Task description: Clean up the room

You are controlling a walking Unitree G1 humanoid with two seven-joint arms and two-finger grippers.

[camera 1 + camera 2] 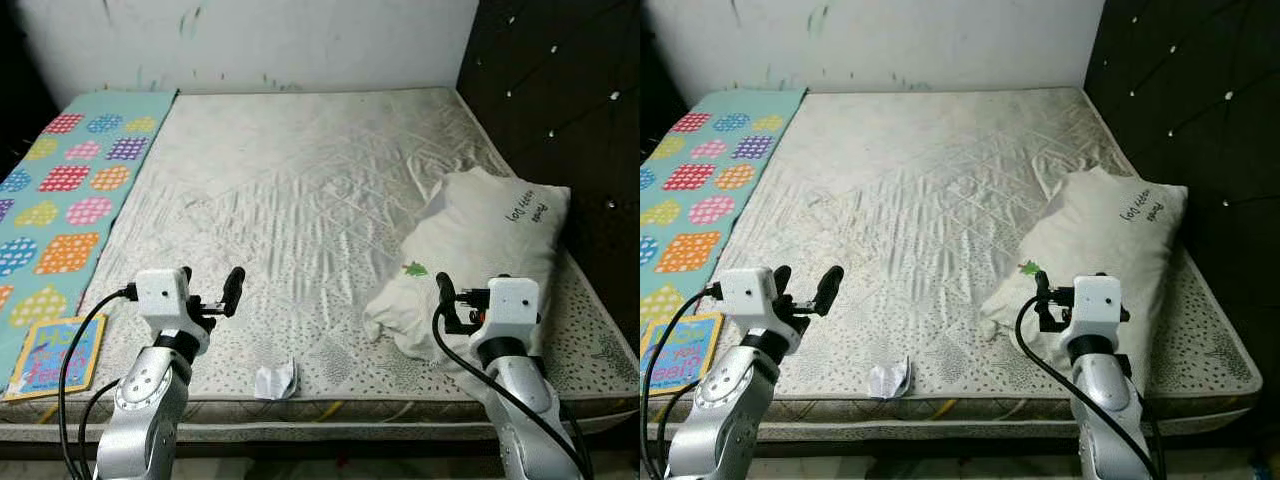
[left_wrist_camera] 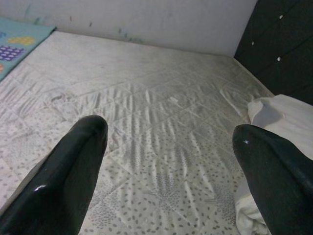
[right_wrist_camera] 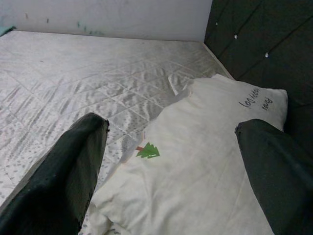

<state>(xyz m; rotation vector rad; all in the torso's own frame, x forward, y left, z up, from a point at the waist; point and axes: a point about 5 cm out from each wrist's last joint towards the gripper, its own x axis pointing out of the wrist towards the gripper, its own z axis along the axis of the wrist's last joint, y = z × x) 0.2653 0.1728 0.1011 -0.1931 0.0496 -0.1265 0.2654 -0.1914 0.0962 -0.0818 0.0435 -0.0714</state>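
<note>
A white pillow with a small green tree print lies crooked on the right side of the bare mattress. A crumpled white scrap sits at the mattress's front edge, and a colourful book lies at the front left. My left gripper hovers open over the front left of the mattress, between the book and the scrap. My right gripper stands open just before the pillow's near end, and its wrist view shows the pillow between its spread fingers.
A teal blanket with coloured dotted squares covers the bed's left strip. A dark padded headboard rises along the right side, and a pale wall stands behind. The mattress middle is wrinkled fabric.
</note>
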